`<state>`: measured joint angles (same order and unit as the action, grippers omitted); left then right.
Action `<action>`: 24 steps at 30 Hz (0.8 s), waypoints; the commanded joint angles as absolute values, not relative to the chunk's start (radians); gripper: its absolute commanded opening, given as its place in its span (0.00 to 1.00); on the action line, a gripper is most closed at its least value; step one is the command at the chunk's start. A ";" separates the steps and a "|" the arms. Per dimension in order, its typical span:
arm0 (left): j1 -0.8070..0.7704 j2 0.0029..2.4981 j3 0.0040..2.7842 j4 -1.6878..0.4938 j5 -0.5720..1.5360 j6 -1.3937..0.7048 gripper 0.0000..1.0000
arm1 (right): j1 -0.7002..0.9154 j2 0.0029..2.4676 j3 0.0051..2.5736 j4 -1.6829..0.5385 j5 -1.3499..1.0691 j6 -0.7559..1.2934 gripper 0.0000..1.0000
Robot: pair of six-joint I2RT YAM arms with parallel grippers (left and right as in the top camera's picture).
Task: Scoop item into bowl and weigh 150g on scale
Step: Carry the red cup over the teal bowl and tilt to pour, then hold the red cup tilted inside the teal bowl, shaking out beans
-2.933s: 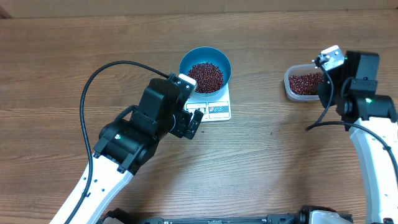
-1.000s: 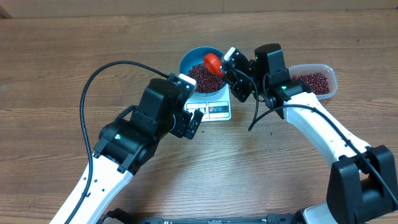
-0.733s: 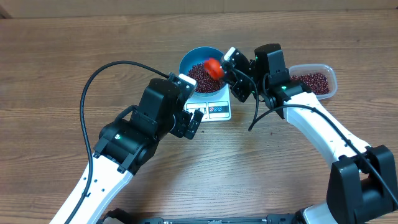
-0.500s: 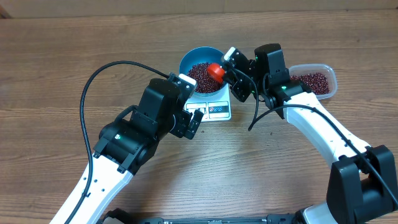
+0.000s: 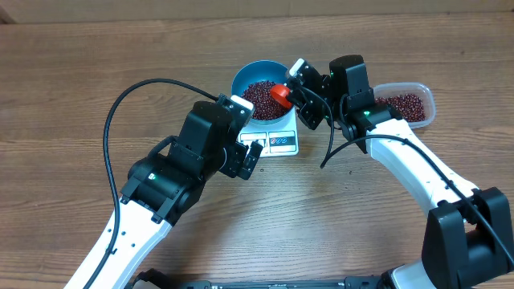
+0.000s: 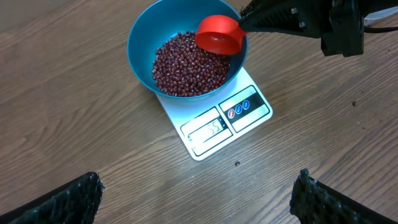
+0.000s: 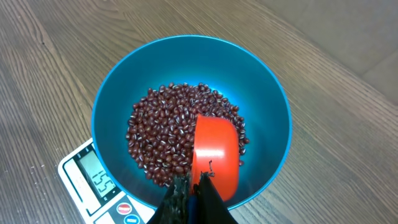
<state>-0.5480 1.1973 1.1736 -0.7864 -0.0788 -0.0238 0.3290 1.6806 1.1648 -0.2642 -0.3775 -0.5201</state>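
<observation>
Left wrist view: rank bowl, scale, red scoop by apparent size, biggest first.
1. blue bowl
2. white scale, though the bowl covers part of it, so its full extent is unsure
3. red scoop, clearly the smallest

The bowl [image 7: 261,106] is deep blue and plain. The beans [image 7: 161,137] in it are dark red-maroon. The scoop [image 7: 214,155] is bright orange-red. The scale [image 6: 214,130] is white, with a pale display and 3 round marks, 1 red and 2 blue. The tub [image 5: 430,103] is clear. The table [image 5: 80,80] is brown with wood grain.
</observation>
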 commanded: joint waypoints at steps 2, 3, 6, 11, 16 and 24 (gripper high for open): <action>-0.543 1.203 1.176 -0.786 -0.077 -0.034 1.00 | 0.334 1.685 1.179 -0.233 -0.379 -0.500 0.04; -0.543 1.203 1.176 -0.786 -0.077 -0.034 1.00 | 0.334 1.685 1.179 -0.223 -0.381 -0.492 0.04; -0.543 1.203 1.176 -0.786 -0.077 -0.034 1.00 | 0.334 1.686 1.179 -0.193 -0.387 -0.485 0.03; -0.543 1.203 1.176 -0.786 -0.077 -0.034 1.00 | 0.334 1.707 1.179 -0.167 -0.387 -0.441 0.04; -0.543 1.203 1.176 -0.786 -0.077 -0.034 1.00 | 0.334 1.743 1.179 -0.160 -0.387 -0.414 0.04; -0.543 1.203 1.176 -0.786 -0.077 -0.033 1.00 | 0.334 1.780 1.179 -0.109 -0.383 -0.416 0.04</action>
